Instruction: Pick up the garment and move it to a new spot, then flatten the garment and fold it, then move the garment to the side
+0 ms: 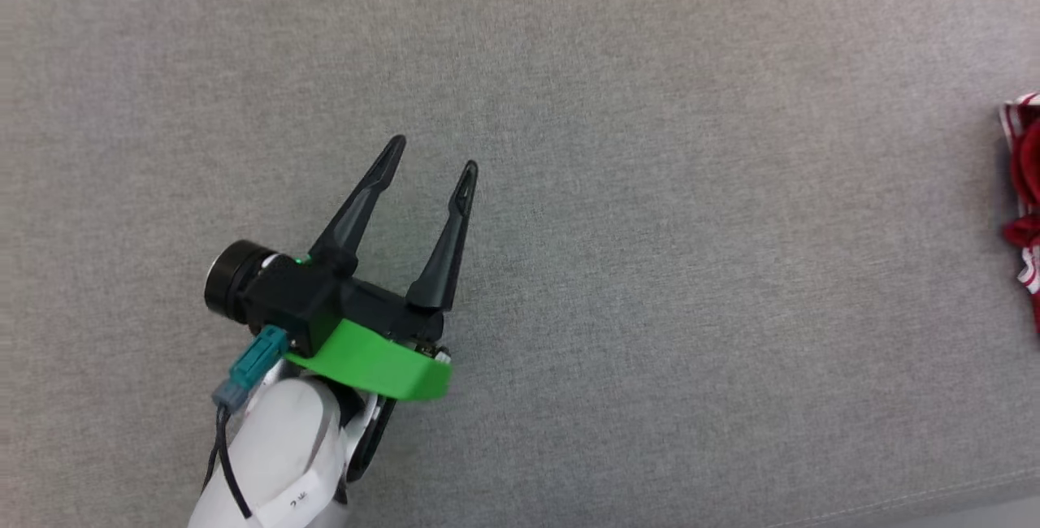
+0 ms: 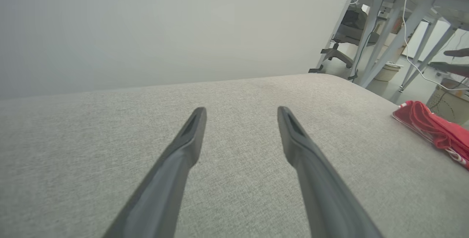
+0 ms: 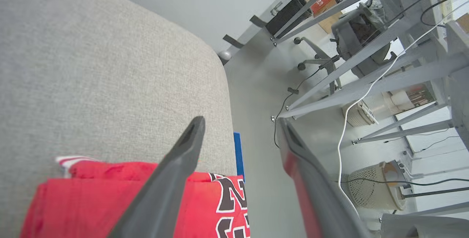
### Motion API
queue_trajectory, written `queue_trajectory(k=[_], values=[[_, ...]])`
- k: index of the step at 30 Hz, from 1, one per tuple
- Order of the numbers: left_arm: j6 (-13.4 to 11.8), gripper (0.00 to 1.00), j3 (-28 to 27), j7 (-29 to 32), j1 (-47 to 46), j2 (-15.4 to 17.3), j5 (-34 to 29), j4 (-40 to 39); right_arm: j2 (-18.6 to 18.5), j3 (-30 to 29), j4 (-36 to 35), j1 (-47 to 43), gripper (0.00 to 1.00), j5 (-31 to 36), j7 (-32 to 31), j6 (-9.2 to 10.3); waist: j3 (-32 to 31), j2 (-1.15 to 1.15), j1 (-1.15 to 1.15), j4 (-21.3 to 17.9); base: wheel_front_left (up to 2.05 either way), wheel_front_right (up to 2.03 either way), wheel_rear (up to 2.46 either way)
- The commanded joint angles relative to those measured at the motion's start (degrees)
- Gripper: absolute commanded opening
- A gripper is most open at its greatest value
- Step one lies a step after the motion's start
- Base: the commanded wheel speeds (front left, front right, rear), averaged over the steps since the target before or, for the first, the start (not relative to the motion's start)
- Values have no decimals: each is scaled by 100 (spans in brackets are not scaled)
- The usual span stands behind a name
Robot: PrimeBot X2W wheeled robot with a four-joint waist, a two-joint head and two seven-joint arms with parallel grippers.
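Observation:
The garment (image 3: 205, 201), a folded red shirt with black lettering and white-striped trim, lies at the right end of the grey padded surface, partly hanging over its edge. In the head view the garment (image 1: 1025, 187) peeks in at the right border, and in the left wrist view the garment (image 2: 434, 130) lies far right. My right gripper (image 3: 240, 124) is open above the garment, its jaws spread wide with nothing between them. My left gripper (image 1: 432, 156) is open over bare fabric at the lower left, far from the garment; the left gripper (image 2: 242, 110) holds nothing.
The grey padded surface (image 1: 650, 187) stretches across the head view. Past its rounded right edge (image 3: 225, 95) the floor drops away, with metal table legs (image 3: 329, 73), cables, an office chair (image 3: 351, 29) and a woven basket (image 3: 373, 190).

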State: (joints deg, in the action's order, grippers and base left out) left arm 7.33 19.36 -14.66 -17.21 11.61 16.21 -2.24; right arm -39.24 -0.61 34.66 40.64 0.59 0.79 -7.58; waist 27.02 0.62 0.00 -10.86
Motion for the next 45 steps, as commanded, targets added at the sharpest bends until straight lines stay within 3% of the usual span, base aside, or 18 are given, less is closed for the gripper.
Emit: queue_trajectory(k=[1, 9, 15, 20, 26, 33, 45], values=[[15, 100, -110, -34, 138, -62, 24, 35, 160, 47, -249, -107, 100, -138, 47, 9, -731, -62, 0, 86, 0, 0, 0], [-32, 100, -819, -34, 746, -283, -85, 342, 1255, 53, -2198, -1221, 100, -653, 45, 9, -1566, -62, 0, 306, 0, 0, 0], [-45, 100, -1229, -34, 1107, -451, -197, 564, 2103, -90, -3081, -2190, 100, -611, 329, 9, -1962, -62, 0, 454, 0, 0, 0], [-36, 100, -1476, -34, 1344, -568, -297, 676, 2780, -59, -3287, -2837, 100, -622, 659, 9, -2143, -62, 0, 526, 0, 0, 0], [-74, 100, -1650, -34, 1537, -697, -586, 816, 3346, 9, -3072, -3300, 100, -455, 999, 9, -2285, -62, 0, 572, 0, 0, 0], [-37, 100, -1694, -34, 1662, -800, -659, 865, 3583, 101, -2834, -3474, 100, -376, 1255, 9, -2355, -62, 0, 603, 0, 0, 0], [6, 100, -1720, -34, 1663, -858, -568, 765, 3633, 63, -2683, -3499, 100, -422, 1384, 9, -2338, -62, 0, 672, 0, 0, 0]])
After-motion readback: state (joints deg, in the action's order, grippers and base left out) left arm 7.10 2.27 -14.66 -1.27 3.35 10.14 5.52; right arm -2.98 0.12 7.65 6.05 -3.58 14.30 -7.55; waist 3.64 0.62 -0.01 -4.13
